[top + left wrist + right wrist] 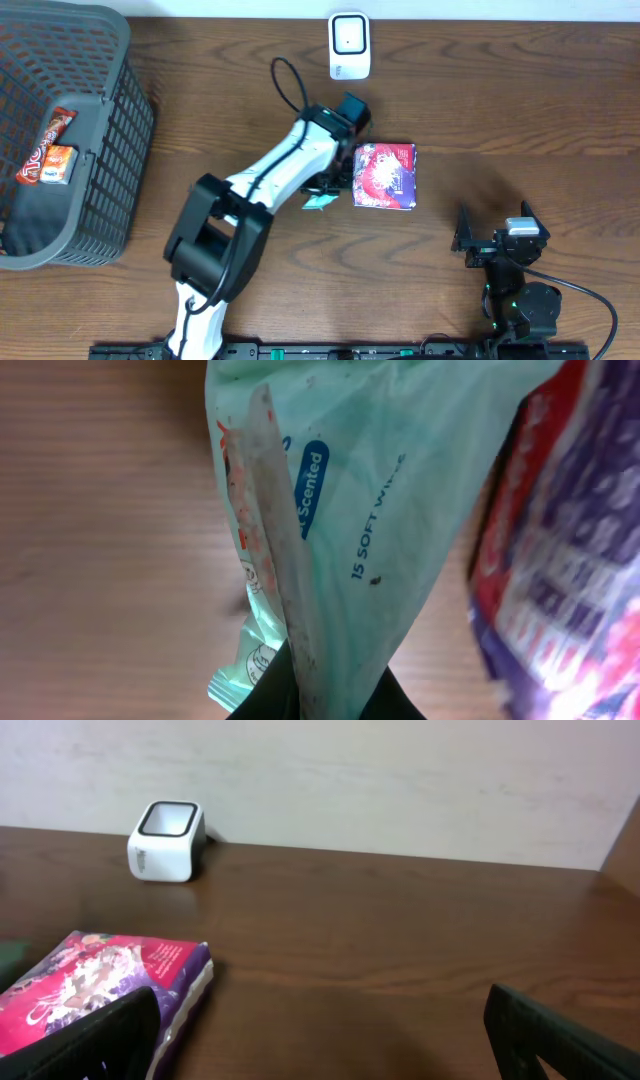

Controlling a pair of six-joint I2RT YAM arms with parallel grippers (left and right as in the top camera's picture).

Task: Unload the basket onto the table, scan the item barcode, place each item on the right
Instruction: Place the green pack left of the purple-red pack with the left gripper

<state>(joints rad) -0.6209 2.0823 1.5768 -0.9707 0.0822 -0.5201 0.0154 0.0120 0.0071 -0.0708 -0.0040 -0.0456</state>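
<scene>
Two arms work at a wooden counter (pixel 520 120). The left arm (pixel 280 165) reaches out to the middle, and its jaws are closed on a mint-green wipes pack (pixel 319 203). In the left wrist view the dark jaws pinch the lower end of the wipes pack (pixel 400 490), with its back seam and the words "Scented" and "15 soft wipes" facing the camera. Whether the pack rests on the counter or hangs above it cannot be told.

The pack sits just beside the left edge of a pink packet (pixel 385 175), which lies flat. A white scanner (pixel 349 45) stands at the far edge, well apart from the pack. At the far left a grey basket (pixel 125 150) holds snack bars (pixel 48 150).

The right arm (pixel 522 235) sits at the near right, its jaws wide open and holding nothing, facing the packet and scanner.
</scene>
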